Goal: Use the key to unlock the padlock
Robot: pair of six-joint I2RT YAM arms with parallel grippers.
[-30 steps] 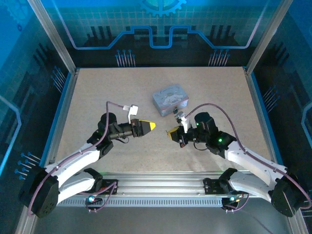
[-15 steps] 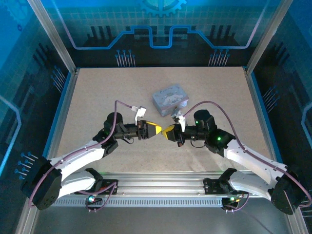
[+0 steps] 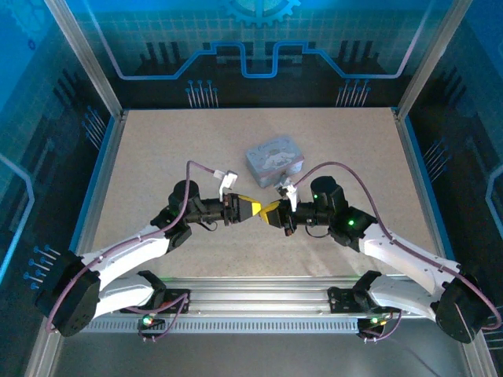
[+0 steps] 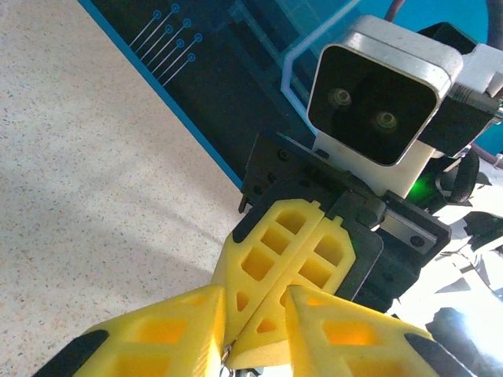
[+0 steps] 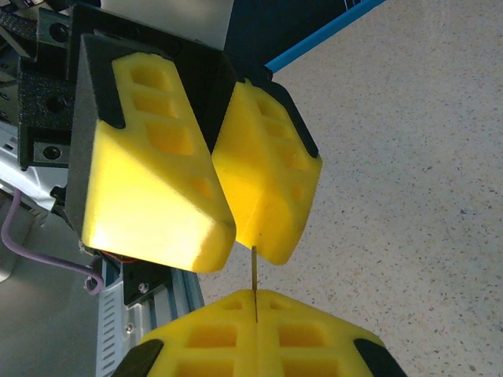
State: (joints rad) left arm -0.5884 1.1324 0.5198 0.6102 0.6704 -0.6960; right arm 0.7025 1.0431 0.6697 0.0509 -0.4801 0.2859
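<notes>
My two grippers meet tip to tip over the middle of the table. The right gripper (image 3: 271, 210) (image 5: 256, 297) is shut on the key (image 5: 255, 271), a thin brassy blade seen edge-on, sticking out from between its yellow pads. The blade's tip reaches the end of one finger of the left gripper (image 3: 255, 207) (image 5: 240, 245). In the left wrist view the left gripper (image 4: 255, 298) has its jaws apart, flanking the right gripper's closed fingertips (image 4: 275, 259). A bit of silvery metal (image 4: 225, 353) shows beside its left finger. I cannot make out the padlock.
A grey-blue tin box (image 3: 274, 155) with a picture on its lid lies just behind the grippers. The speckled beige table (image 3: 173, 149) has blue rails at both sides and an aluminium rail at the near edge.
The left arm has swung right until its fingers reach the right gripper's tips, and its jaws have narrowed. The right gripper has edged left, still shut on the key.
</notes>
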